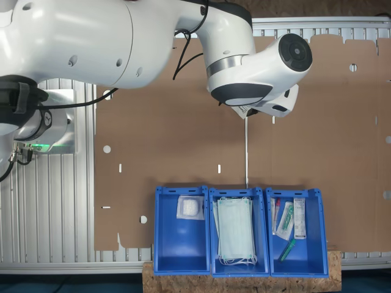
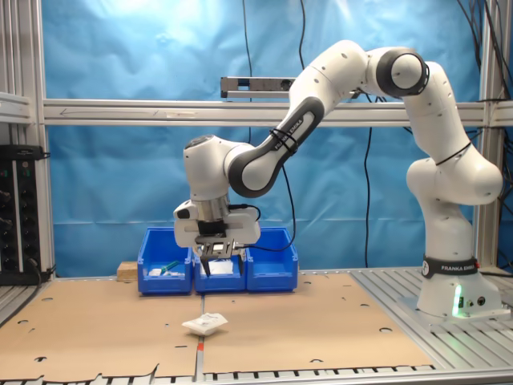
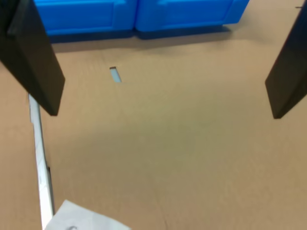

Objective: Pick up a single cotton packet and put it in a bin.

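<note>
Gripper hangs above the cardboard with its two dark fingers spread wide apart and nothing between them — the three blue bins stand just behind it in the second exterior view. A white packet lies flat on the cardboard nearer the second exterior view's camera, clear of the fingers, outside the bins.

Layout: cotton packet lies on the tabletop, at 6 o'clock from the gripper above it; three bins stand side by side behind, at 12 o'clock
</note>
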